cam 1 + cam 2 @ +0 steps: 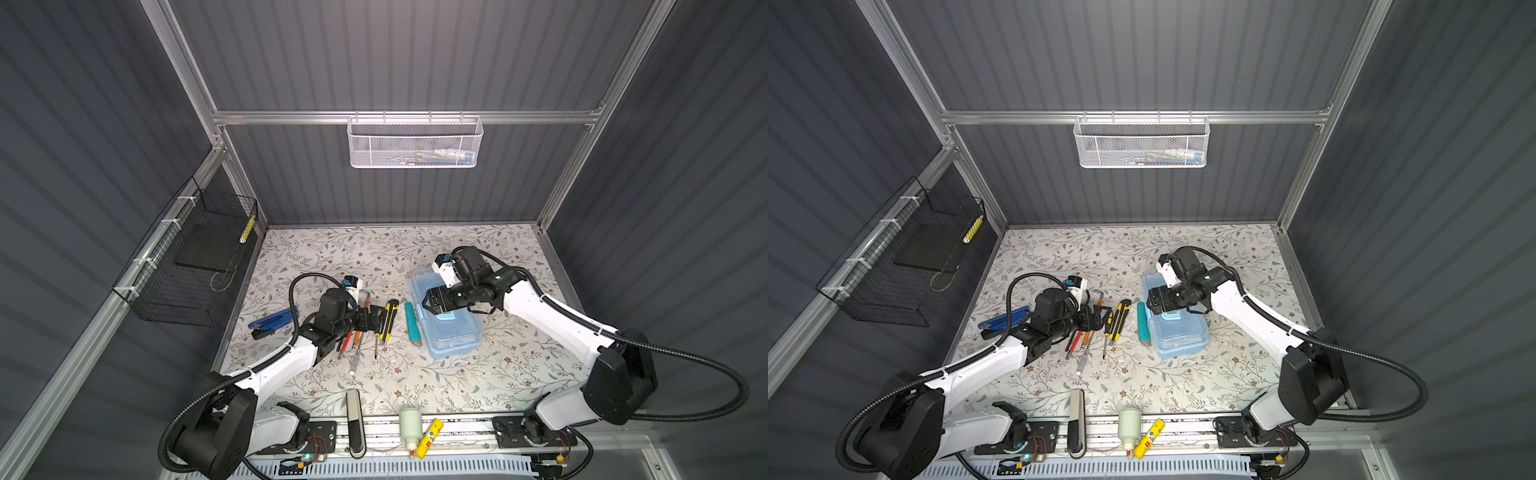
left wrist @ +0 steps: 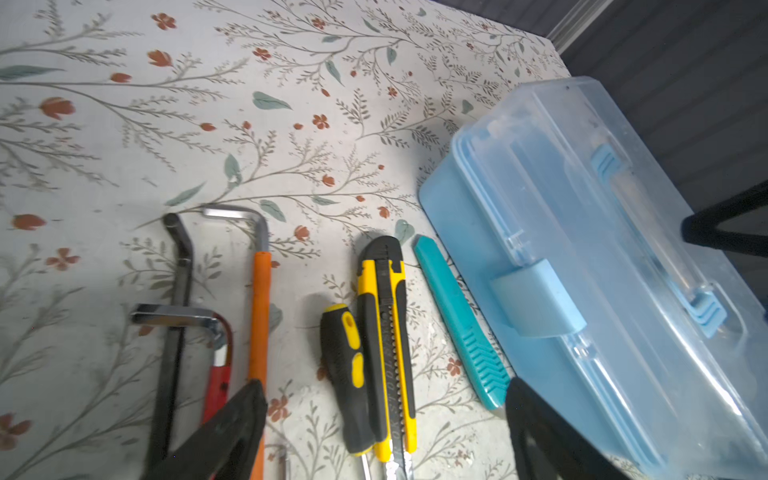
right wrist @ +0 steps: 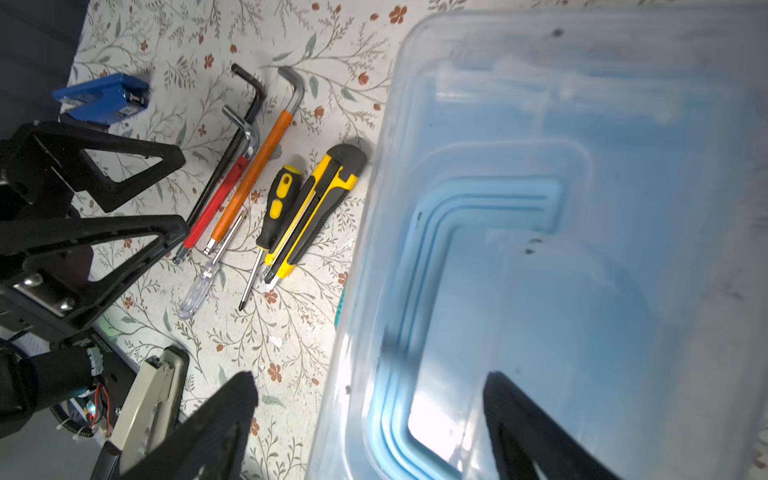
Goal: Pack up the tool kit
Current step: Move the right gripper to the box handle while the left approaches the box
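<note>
In both top views the tool kit [image 1: 455,336] sits at 3 o'clock from the loose tools [image 1: 390,318] on the tabletop [image 1: 332,257], lid [image 1: 420,281] shut. The right pincer [image 1: 430,301] hangs over it, the left pincer [image 1: 376,319] over the tools.

Left wrist view: pincer spread wide and empty, likely lining up a tool.

Right wrist view: also spread and empty, straddling the kit's edge, probably to open it.

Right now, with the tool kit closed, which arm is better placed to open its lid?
Likely the right arm. The right tool hangs open over the tool kit, astride the lid edge on the latch side. The left tool is open above the hex keys, apart from the box.
</note>
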Motion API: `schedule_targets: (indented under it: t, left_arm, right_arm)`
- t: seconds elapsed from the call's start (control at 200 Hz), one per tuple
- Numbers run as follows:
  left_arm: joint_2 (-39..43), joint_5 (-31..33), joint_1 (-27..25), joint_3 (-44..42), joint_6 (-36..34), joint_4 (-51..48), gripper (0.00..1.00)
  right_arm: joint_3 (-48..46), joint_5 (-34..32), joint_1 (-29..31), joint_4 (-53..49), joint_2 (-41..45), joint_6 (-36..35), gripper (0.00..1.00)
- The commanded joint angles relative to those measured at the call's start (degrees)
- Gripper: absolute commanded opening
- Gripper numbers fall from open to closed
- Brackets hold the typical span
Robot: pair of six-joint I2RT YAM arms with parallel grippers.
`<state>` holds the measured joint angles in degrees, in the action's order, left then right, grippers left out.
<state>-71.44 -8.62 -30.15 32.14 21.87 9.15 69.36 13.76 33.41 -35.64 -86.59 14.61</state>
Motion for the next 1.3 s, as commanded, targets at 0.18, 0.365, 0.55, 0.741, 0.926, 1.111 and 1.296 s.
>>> schedule_targets:
  t: [0.18, 0.365, 0.55, 0.741, 0.926, 1.111, 1.296]
  left_arm:
    - [-3.6, 2.2, -5.6, -1.1, 0.8, 2.9, 0.99]
    - [-6.5, 3.0, -6.8, -1.1, 0.6, 5.7, 0.99]
    - [-12.8, 2.4, -6.9, 2.4, 0.2, 8.4, 0.99]
    - [-17.1, -0.2, -6.9, 4.3, 1.8, 11.7, 0.99]
    - [-20.2, -1.1, -7.0, 5.6, 2.9, 14.2, 0.99]
    - [-20.8, -1.8, -7.0, 7.1, 2.8, 14.4, 0.99]
    - [-18.9, -1.6, -7.1, 7.5, 2.1, 13.1, 0.99]
  right_arm:
    - [3.0, 2.0, 0.8, -0.7, -4.8, 0.7, 0.86]
    - [3.0, 4.3, 0.8, -0.2, -6.0, 0.9, 0.85]
    - [1.4, 10.1, 0.1, 2.9, -5.6, 2.3, 0.86]
    - [-0.8, 15.2, -1.1, 6.4, -5.2, 3.8, 0.84]
    - [-1.5, 15.8, -2.2, 6.3, -5.0, 3.5, 0.84]
    - [-2.9, 20.9, -2.8, 9.9, -4.4, 6.0, 0.84]
    - [-5.6, 28.7, -4.5, 17.7, -2.7, 10.6, 0.84]
